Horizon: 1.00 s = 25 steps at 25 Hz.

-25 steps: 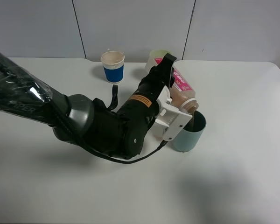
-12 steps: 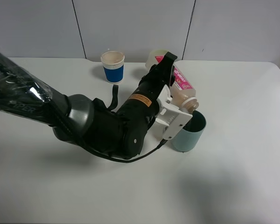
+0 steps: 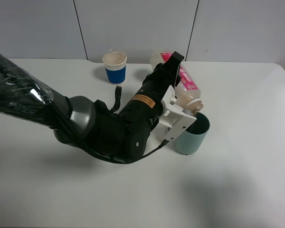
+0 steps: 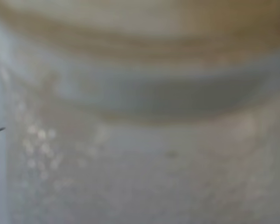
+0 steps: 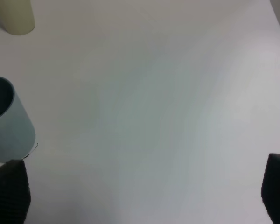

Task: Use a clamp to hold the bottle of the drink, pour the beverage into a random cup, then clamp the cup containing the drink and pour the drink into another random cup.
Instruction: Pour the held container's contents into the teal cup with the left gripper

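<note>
In the exterior high view my left gripper (image 3: 181, 110), a black clamp on the black arm, is shut on the bottle (image 3: 186, 85). The bottle is tipped steeply, mouth down over the teal cup (image 3: 192, 134). Brown beverage (image 3: 184, 98) shows near the bottle's neck. The left wrist view is filled by the blurred bottle (image 4: 140, 154) with brown liquid (image 4: 130, 37). The pale yellow-green tumbler (image 3: 155, 57) is mostly hidden behind the bottle and the arm. In the right wrist view my right gripper (image 5: 142, 193) is open over bare table, with the teal cup (image 5: 7, 126) and the tumbler (image 5: 14, 16) off to one side.
A blue-banded white paper cup (image 3: 115, 67) stands at the back of the white table (image 3: 247, 156), left of the arm. A black strap (image 3: 117, 95) hangs beside the left arm. A grey panelled wall runs behind the table.
The left wrist has turned further, lifting the bottle's base and steepening its tilt over the teal cup. The bottle's base now covers more of the tumbler.
</note>
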### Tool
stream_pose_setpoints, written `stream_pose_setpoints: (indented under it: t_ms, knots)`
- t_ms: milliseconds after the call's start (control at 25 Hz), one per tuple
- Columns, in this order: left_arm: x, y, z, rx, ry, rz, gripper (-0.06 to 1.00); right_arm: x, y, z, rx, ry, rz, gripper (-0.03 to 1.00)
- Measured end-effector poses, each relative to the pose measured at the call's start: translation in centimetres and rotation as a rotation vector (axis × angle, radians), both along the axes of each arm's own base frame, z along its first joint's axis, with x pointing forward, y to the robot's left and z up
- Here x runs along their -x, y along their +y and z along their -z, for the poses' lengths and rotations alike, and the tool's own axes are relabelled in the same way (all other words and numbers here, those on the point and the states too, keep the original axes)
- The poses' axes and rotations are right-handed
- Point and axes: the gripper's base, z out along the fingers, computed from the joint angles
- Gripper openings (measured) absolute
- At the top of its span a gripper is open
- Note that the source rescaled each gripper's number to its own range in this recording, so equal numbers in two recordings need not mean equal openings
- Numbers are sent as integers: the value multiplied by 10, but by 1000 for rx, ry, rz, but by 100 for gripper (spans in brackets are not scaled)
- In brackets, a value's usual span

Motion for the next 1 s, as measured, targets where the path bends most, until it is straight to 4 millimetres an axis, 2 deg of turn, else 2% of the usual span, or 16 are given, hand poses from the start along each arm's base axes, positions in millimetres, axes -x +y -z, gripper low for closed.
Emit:
stream_pose_setpoints:
  t_ms: [1000]
  knots:
    - [3,-5,-4,-87,-85,61,6,0,0,0,0,0,0,100]
